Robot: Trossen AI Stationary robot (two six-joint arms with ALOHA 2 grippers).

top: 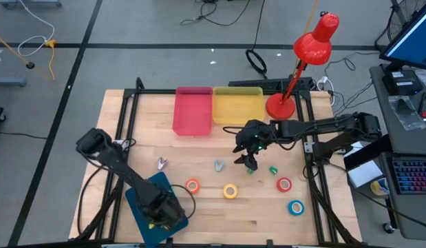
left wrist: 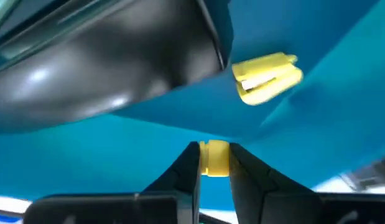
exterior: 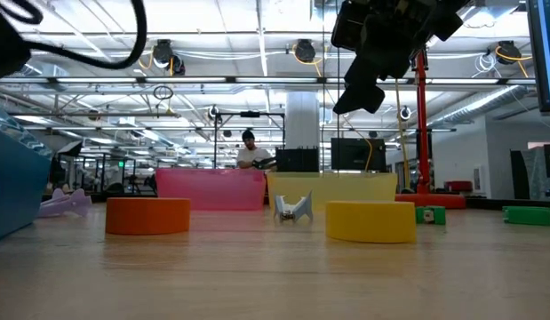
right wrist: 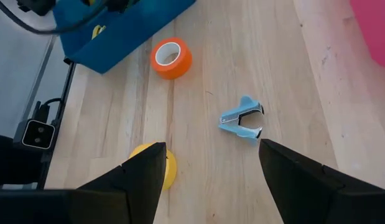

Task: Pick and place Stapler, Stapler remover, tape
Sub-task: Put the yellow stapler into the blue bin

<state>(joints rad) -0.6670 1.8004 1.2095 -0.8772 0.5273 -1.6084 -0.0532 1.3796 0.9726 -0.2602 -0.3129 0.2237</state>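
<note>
Table [top: 219,207]: pale wood, dark frame along its edges.
Lamp [top: 310,52]: red, base at the table's 1 o'clock corner, just beside the yellow bin.
Blue bin [top: 147,207]: at 7 o'clock on the table, under the left arm.
Pink bin [top: 193,110]: at 12 o'clock, touching the yellow bin [top: 237,105] on its 3 o'clock side.
Left gripper [left wrist: 214,163]: down inside the blue bin, fingers narrow, pinched on a small yellow piece [left wrist: 213,158]; a second yellow piece [left wrist: 267,78] lies on the bin floor beyond.
Right gripper [right wrist: 211,168]: hangs above mid-table, fingers wide, holding nothing.
Tape: orange roll [top: 193,185] just at 3 o'clock of the blue bin; yellow roll [top: 230,191], red roll [top: 284,184] and blue roll [top: 296,207] follow toward 4 o'clock.
Blue remover [right wrist: 242,120]: near centre, beyond the open fingers.
Lilac remover [top: 162,164]: at 9 o'clock of it.
Green pieces [top: 272,169]: two, below the right gripper.
</note>
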